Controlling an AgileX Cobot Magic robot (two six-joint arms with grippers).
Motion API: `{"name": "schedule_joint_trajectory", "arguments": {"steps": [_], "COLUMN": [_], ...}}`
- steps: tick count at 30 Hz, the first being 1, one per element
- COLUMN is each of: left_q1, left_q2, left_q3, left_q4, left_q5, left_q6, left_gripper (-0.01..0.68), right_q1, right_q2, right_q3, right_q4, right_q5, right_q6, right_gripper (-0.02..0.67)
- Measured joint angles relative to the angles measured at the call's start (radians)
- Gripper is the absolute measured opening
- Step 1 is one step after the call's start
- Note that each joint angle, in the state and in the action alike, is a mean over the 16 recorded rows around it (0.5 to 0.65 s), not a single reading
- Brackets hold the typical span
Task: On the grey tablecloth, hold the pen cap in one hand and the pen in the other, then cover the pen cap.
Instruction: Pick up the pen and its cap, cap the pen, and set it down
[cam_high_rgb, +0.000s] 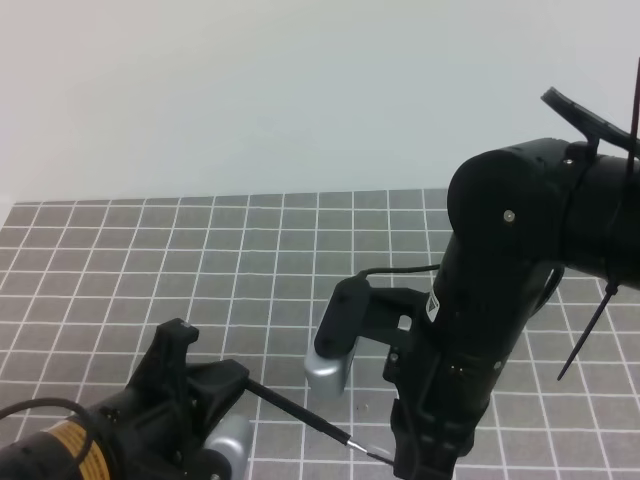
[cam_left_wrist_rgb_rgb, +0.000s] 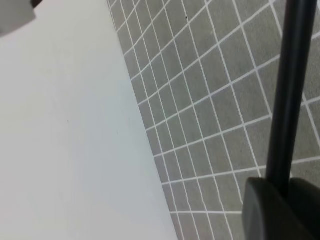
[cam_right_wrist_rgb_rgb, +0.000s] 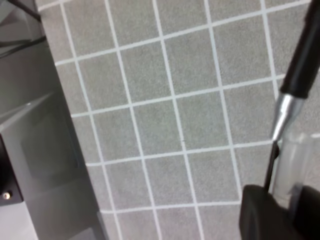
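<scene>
The grey tablecloth with its white grid covers the table. At the bottom left, my left gripper is shut on the back end of the pen, a slim black stick that slants down to the right. Its silver tip reaches my right gripper at the bottom centre. In the right wrist view, the thin point of the pen is beside a pale, blurred tube, the pen cap, which rises from the dark finger of the right gripper. The left wrist view shows the pen shaft above a finger.
A plain pale wall stands behind the cloth's far edge. The bulky right arm fills the right side, with a silver camera housing beside it. Thin black cable ties hang from that arm.
</scene>
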Motion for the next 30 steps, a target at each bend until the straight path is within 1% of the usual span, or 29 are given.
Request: {"name": "schedule_joint_trajectory", "arguments": {"steps": [7, 30], "left_q1": [0.001, 0.002], "left_q2": [0.016, 0.050], "left_q3": [0.000, -0.002], "left_q4": [-0.002, -0.020], "left_q5": [0.006, -0.053], "left_q6": [0.009, 0.023], "left_gripper": [0.041, 0.038], "right_q1": [0.000, 0.000], "right_q2": [0.000, 0.000], "right_q3": [0.000, 0.000], "right_q4": [0.004, 0.001], "right_q5": [0.017, 0.026], "right_q6": [0.001, -0.003], "right_gripper": [0.091, 0.091]}}
